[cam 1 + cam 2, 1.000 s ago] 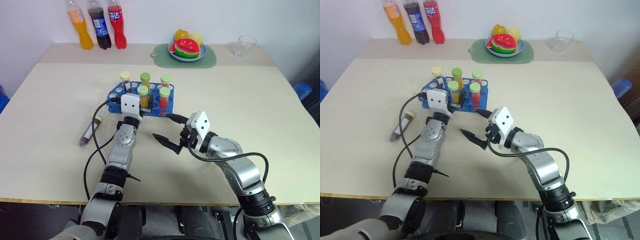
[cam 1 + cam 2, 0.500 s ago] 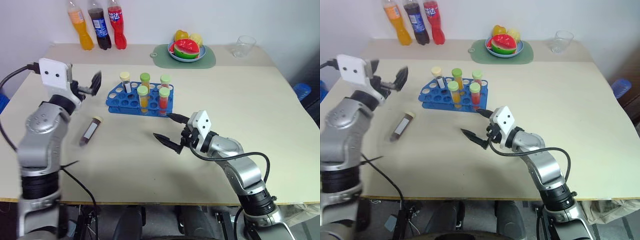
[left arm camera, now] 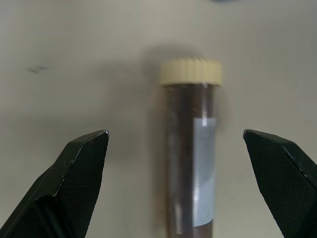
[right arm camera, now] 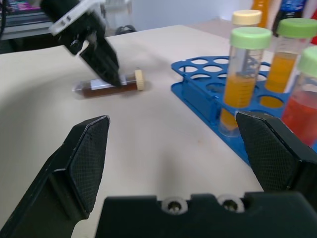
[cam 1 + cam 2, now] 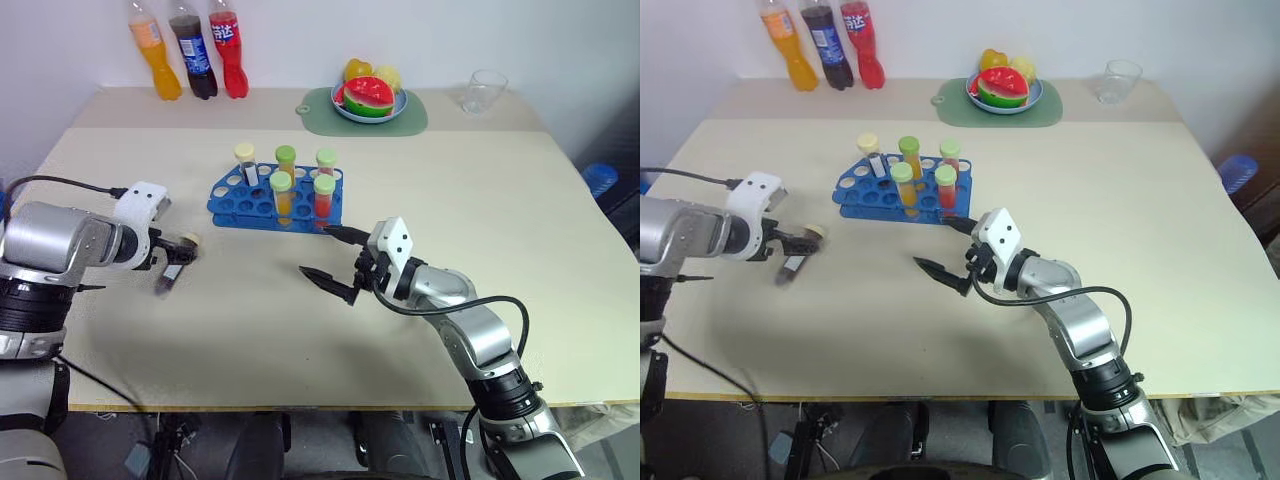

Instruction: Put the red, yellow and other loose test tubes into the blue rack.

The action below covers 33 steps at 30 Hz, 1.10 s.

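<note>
A dark purple-brown tube (image 5: 172, 268) with a cream cap (image 3: 190, 72) and a white label lies flat on the table, left of the blue rack (image 5: 232, 196). My left gripper (image 5: 176, 258) points down over it, open, one finger (image 3: 79, 178) on each side of the tube and not closed on it. Several capped tubes stand upright in the rack, among them a yellow-orange one (image 5: 279, 196) and a red one (image 5: 323, 200). My right gripper (image 5: 313, 250) hovers just in front of the rack, open and holding nothing.
Three soda bottles (image 5: 190, 55) stand at the table's far left edge. A green mat (image 5: 410, 112) with a fruit plate and a clear glass (image 5: 485, 90) sit at the far side. Bare tabletop lies between the two grippers.
My left arm swung out to the left, then came down with its gripper tipped downward over the lying dark tube. The right arm and the tube have stayed put.
</note>
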Available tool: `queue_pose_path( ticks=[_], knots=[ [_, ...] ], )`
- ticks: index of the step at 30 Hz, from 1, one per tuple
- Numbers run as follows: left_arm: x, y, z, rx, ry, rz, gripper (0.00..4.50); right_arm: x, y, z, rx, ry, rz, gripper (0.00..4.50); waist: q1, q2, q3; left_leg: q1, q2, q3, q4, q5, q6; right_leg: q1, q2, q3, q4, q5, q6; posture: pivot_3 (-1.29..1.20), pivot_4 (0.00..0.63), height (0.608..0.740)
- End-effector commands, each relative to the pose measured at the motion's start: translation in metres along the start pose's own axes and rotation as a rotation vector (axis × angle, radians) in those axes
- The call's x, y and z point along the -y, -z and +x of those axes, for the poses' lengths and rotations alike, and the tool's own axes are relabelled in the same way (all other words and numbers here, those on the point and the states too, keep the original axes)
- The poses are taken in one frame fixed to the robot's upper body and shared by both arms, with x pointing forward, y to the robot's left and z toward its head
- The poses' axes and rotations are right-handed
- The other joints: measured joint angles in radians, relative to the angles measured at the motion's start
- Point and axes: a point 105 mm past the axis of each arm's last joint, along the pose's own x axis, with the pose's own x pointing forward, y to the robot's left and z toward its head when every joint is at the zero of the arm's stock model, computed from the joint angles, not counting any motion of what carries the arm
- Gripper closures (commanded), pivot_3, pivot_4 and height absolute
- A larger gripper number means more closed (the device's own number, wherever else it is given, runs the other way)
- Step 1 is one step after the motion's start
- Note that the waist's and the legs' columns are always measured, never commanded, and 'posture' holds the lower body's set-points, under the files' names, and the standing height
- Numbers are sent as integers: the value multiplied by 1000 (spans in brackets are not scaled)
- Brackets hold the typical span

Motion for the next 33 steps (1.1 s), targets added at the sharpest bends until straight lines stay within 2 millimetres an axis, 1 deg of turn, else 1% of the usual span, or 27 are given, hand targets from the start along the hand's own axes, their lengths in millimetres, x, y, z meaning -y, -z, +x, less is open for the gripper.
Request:
queue_pose_path(
  ticks=[1, 3, 6, 8, 9, 11, 12, 13, 14, 15, 16, 17, 18, 19, 20, 21, 25, 27, 28, 29, 33],
  knots=[
    [-5, -4, 0, -10, -11, -5, 263, -1, -13, -2, 49, 16, -29, 0, -1, 0, 0, 0, 0, 0, 0, 0, 0, 0, 0, 0, 0, 0, 0, 0, 150, 734],
    [-9, -4, 3, -17, -24, -1, 906, -2, -13, -3, 50, 24, -26, 0, 1, 0, 0, 0, 0, 0, 0, 0, 0, 0, 0, 0, 0, 0, 0, 0, 150, 734],
    [-14, -5, 4, -15, -28, -10, 2368, -2, -12, -4, 50, 35, -21, 0, 4, 0, 0, 0, 0, 0, 0, 0, 0, 0, 0, 0, 0, 0, 0, 0, 150, 734],
    [-17, -7, 3, -1, -35, -22, 3490, -2, -12, -5, 49, 42, -20, 0, 6, 0, 0, 0, 0, 0, 0, 0, 0, 0, 0, 0, 0, 0, 0, 0, 150, 734],
    [-20, -10, 2, 17, -47, -28, 3727, -2, -12, -5, 48, 44, -19, 0, 6, 0, 0, 0, 0, 0, 0, 0, 0, 0, 0, 0, 0, 0, 0, 0, 150, 734],
    [-25, -19, 0, 83, -71, -52, 3727, -2, -12, -5, 48, 44, -19, 0, 8, 0, 0, 0, 0, 0, 0, 0, 0, 0, 0, 0, 0, 0, 0, 0, 150, 734],
    [-28, -28, -3, 151, -92, -62, 3727, -2, -12, -5, 48, 43, -19, 0, 8, 0, 0, 0, 0, 0, 0, 0, 0, 0, 0, 0, 0, 0, 0, 0, 150, 734],
    [-32, -42, -8, 258, -140, -34, 3727, -2, -12, -5, 48, 42, -18, 0, 10, 0, 0, 0, 0, 0, 1, 0, 0, 0, 0, 0, 0, 0, 0, 0, 150, 734],
    [-37, -58, -15, 395, -219, 31, 3727, -2, -12, -6, 48, 42, -17, 0, 12, 0, 0, -1, 0, 0, 1, 0, 0, 0, 0, 0, 0, 0, 0, 0, 150, 734],
    [-37, -73, -25, 536, -264, 59, 3727, -2, -11, -6, 47, 41, -16, 0, 13, 0, 0, -1, 0, 0, 1, 0, 0, 0, -1, 0, 0, 0, 0, 0, 150, 734],
    [-32, -86, -37, 692, -278, 62, 3727, -2, -11, -6, 46, 41, -16, 0, 13, 0, 0, -2, 0, 0, 1, 0, 0, -1, -1, 0, 0, 0, 0, 0, 150, 734],
    [-30, -92, -46, 792, -283, 51, 3727, -2, -11, -6, 46, 41, -15, 0, 15, -1, 0, -3, 0, 0, 1, 0, 0, -2, -2, 0, 0, 0, 0, 0, 150, 734],
    [-20, -102, -61, 960, -300, 47, 3727, -2, -11, -7, 46, 40, -13, 0, 16, -1, -1, -4, 0, 0, 1, 1, -2, -3, -3, 0, 0, 0, 0, 0, 150, 734],
    [-7, -106, -71, 1083, -311, 55, 3727, -2, -10, -6, 45, 38, -10, 0, 17, -1, -1, -7, -1, 0, 2, 4, -7, -5, -4, -1, 0, 1, 0, 0, 150, 734],
    [1, -107, -78, 1161, -319, 59, 3727, -2, -10, -6, 45, 37, -9, 0, 18, -1, -1, -7, -1, 0, 2, 4, -7, -5, -5, -1, -1, 1, 0, 0, 150, 734],
    [16, -107, -81, 1246, -311, 43, 3727, -2, -9, -5, 45, 38, -7, 0, 18, -2, -1, -8, -2, 1, 2, 4, -7, -6, -6, -1, -1, 1, 0, 0, 150, 734],
    [74, -109, -68, 1390, -299, 81, 3727, -2, -9, -3, 46, 33, 0, 0, 19, -2, -2, -8, -3, 1, 2, 3, -6, -5, -6, -1, -1, 1, 0, 0, 150, 734],
    [94, -107, -50, 1407, -328, 109, 3727, -3, -9, -2, 40, 25, -7, 0, 18, -2, -2, -7, -4, 1, 3, 1, -2, -4, -6, -1, -1, 1, 1, 0, 150, 734],
    [98, -105, -41, 1397, -357, 118, 3727, -2, -9, -2, 39, 24, -12, 0, 17, -2, -2, -7, -4, 1, 2, 1, -2, -4, -6, -1, -1, 1, 1, 0, 150, 734],
    [98, -103, -33, 1384, -369, 92, 3727, -2, -10, -3, 38, 24, -16, 0, 14, -2, -2, -6, -4, 0, 2, 1, -1, -4, -5, -1, 0, 1, 1, 0, 150, 734],
    [97, -101, -16, 1371, -359, 12, 3727, 0, -10, -6, 33, 31, -22, 0, 8, -2, -2, -5, -2, 1, 2, 1, -1, -4, -4, 0, 0, 1, 1, 0, 150, 734]
  ],
)
